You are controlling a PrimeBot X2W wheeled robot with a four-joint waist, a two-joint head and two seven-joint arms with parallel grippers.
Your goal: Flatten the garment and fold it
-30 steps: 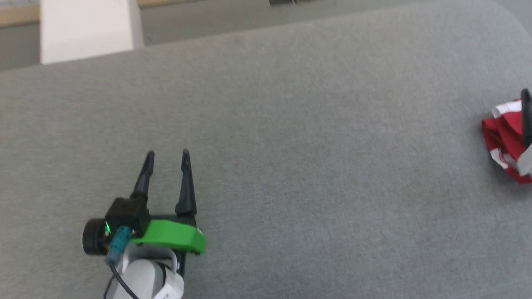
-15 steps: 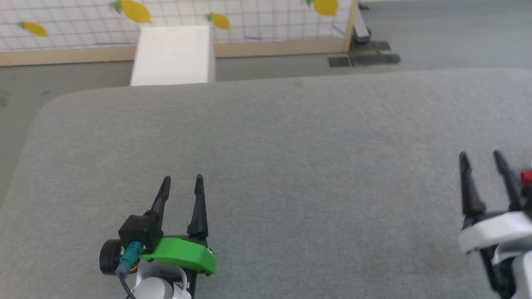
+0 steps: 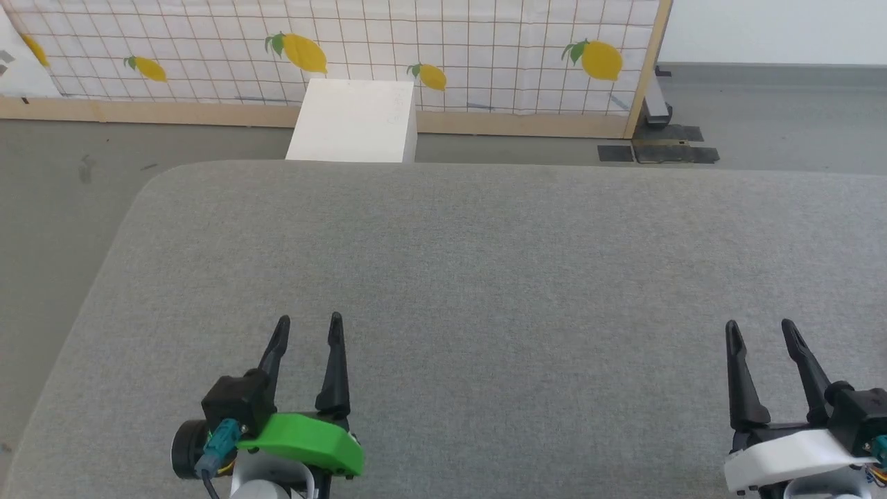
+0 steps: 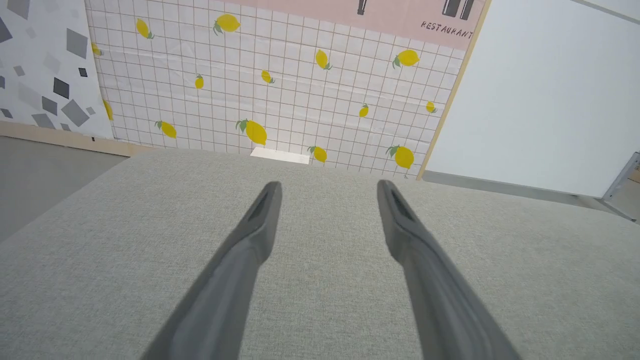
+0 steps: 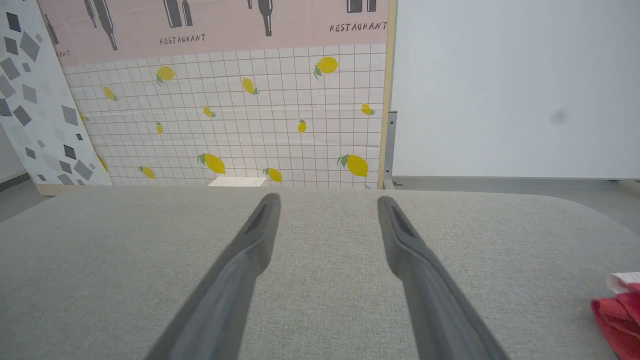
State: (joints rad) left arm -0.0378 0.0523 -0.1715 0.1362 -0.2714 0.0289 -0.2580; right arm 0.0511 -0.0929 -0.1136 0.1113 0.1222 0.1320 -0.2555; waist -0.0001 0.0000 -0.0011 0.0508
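The left gripper point(image 3: 309, 319) was held well above the grey padded surface point(image 3: 485, 229), its fingers parted and nothing between them. Since it was well apart from the garment, it was judged that it might be brought in late. The cloth would then be left to one arm and dragged into a tighter heap rather than spread. The right gripper point(image 3: 759, 324) was likewise spread and empty. The garment point(image 5: 620, 310) was seen in the right wrist view as a crumpled red heap with a white edge. It lay on the surface to the right of that gripper's fingers and was cut off by the picture's edge. How near it lay to the surface's rounded right end could not be told, so a careless pull was judged able to slide it off. A pinch through several layers was also to be feared, since no hem or waistband could be made out.

Beyond the far edge, a white box point(image 3: 353, 132) was stood on the floor before a lemon-patterned panel point(image 3: 450, 41), and dark floor plates point(image 3: 658, 152) were seen further right. Between the right gripper and the garment, only bare grey surface was seen.
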